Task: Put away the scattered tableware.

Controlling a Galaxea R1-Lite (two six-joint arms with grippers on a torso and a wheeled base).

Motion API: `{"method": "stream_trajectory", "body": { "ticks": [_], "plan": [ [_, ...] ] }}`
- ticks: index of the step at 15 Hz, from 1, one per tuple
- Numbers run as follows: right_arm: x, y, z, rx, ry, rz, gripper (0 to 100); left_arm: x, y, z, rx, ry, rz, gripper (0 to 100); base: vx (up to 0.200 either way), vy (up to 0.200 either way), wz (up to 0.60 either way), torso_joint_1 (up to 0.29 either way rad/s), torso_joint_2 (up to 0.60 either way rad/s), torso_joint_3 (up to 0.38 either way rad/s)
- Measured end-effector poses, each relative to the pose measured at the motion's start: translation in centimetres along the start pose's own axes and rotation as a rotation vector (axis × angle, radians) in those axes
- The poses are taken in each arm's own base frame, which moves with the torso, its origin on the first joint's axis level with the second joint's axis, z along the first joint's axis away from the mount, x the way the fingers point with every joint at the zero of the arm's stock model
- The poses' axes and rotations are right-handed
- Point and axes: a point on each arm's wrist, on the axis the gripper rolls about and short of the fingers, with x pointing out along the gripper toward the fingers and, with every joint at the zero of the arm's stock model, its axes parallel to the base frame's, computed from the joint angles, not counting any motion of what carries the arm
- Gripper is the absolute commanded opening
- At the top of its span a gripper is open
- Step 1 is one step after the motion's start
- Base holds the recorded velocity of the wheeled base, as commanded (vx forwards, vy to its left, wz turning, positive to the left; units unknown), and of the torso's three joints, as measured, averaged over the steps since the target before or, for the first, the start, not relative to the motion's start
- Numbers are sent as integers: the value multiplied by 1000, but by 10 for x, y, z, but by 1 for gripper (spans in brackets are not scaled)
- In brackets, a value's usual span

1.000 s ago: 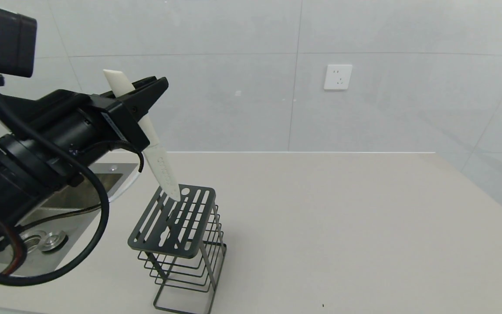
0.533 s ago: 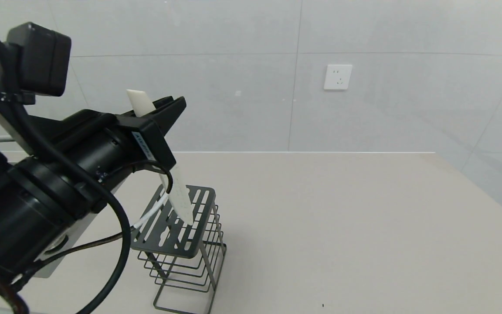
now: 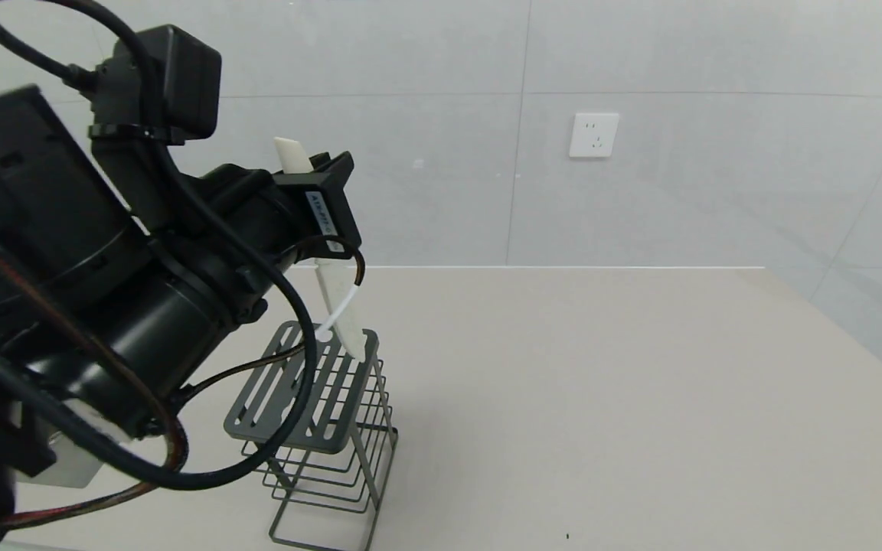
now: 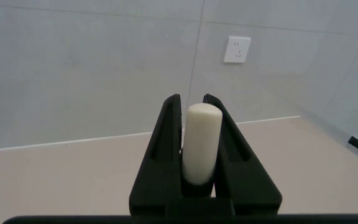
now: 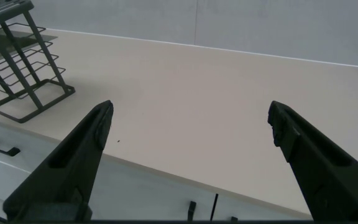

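I judge the insertion step is in hand: the left gripper, jaws clamped on the white knife, holds its tip at the far slots of the rack on the table. The next move calls for swinging it more upright before lowering it. The right gripper has its jaws apart.

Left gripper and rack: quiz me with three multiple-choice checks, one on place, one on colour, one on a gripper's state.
1. Where is the tip of the knife held by the left gripper?
A. At the slotted top of the rack
B. Lying flat beside the rack
C. In a drawer

2. What colour is the knife?
A. Black
B. White
C. Red

3. How is the right gripper?
A. Shut on a spoon
B. Shut, empty
C. Open, empty

Answers:
1 A: the head view shows the blade pointing down onto the rack's top plate.
2 B: handle and blade are both white.
3 C: its fingers stand wide apart above the counter, with nothing between them.
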Motion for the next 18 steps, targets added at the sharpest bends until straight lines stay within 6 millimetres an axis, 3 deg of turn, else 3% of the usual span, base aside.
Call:
{"method": "stream_trajectory", "body": {
  "ticks": [4,18],
  "plan": [
    [0,0,2,-6,-17,1,100,11,-4,-13,35,32,26,0,0,0,0,0,0,0],
    [0,-1,1,-5,-14,-58,100,32,-17,-19,54,29,41,0,0,0,0,0,0,0]
  ]
}}
